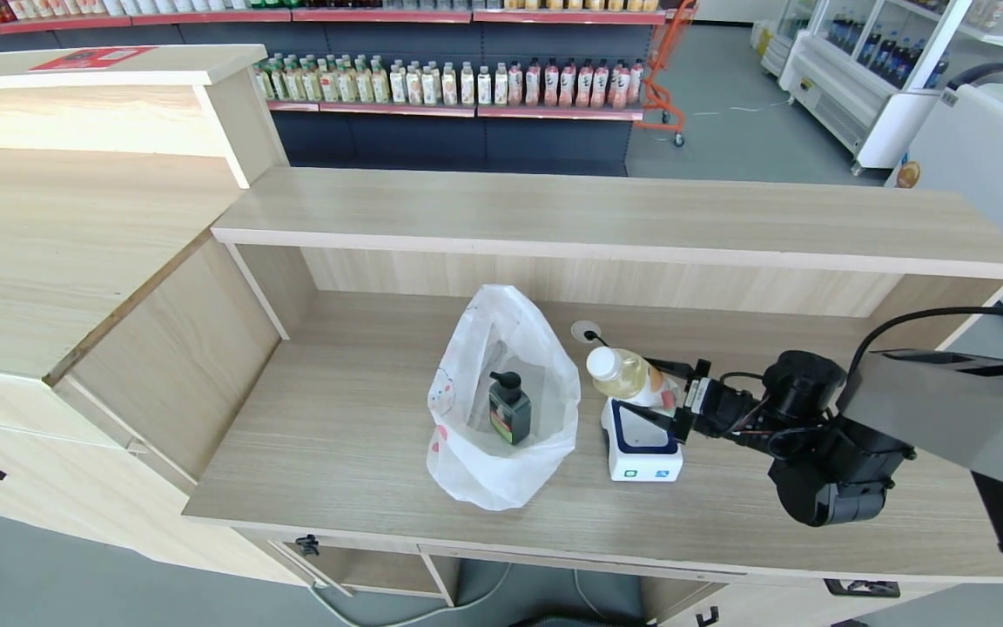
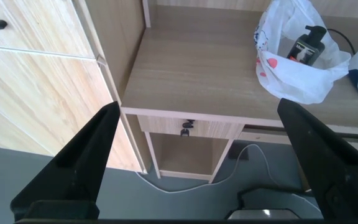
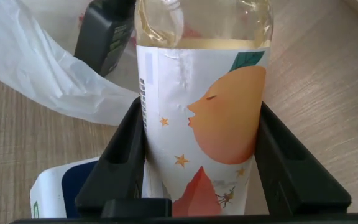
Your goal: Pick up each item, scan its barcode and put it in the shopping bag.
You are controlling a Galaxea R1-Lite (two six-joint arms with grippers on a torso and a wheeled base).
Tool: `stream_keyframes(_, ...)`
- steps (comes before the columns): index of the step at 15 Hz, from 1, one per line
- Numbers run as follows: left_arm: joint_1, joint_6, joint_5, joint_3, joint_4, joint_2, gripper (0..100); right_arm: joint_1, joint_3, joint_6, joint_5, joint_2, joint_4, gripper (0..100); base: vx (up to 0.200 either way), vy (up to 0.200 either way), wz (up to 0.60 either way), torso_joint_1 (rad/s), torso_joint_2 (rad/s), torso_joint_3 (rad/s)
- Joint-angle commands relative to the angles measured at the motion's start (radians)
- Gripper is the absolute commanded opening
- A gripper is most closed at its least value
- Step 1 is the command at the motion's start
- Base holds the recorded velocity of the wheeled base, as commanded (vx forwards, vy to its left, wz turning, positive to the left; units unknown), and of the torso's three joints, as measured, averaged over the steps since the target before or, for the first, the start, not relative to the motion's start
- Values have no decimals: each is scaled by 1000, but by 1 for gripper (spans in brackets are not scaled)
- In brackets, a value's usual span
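The juice bottle (image 1: 628, 374) is clamped between the fingers of the right gripper (image 1: 656, 394) and tilted just above the scanner (image 1: 641, 444), at 3 o'clock from the shopping bag (image 1: 467, 453), where a dark pump bottle (image 1: 510, 409) is already stood. The left gripper (image 2: 199, 109) is held with its fingers apart and empty. A scan may be missed if the barcode is not turned toward the scanner. The smooth bottle could also be caught on the bag's limp rim at 9 o'clock, so that the bag is tipped.
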State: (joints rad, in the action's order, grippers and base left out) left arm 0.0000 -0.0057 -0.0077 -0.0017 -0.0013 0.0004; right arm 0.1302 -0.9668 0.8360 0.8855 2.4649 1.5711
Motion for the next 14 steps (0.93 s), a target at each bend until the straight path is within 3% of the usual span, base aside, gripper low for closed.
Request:
stream_keyframes(1,0,0,2,0,0,0,100,9,-41,3,0,42,0,0,0,0,0,0,0,0)
stream_keyframes(14,0,0,0,0,0,0,100,11,-6,22,9,-14,0,0,0,0,0,0,0,0)
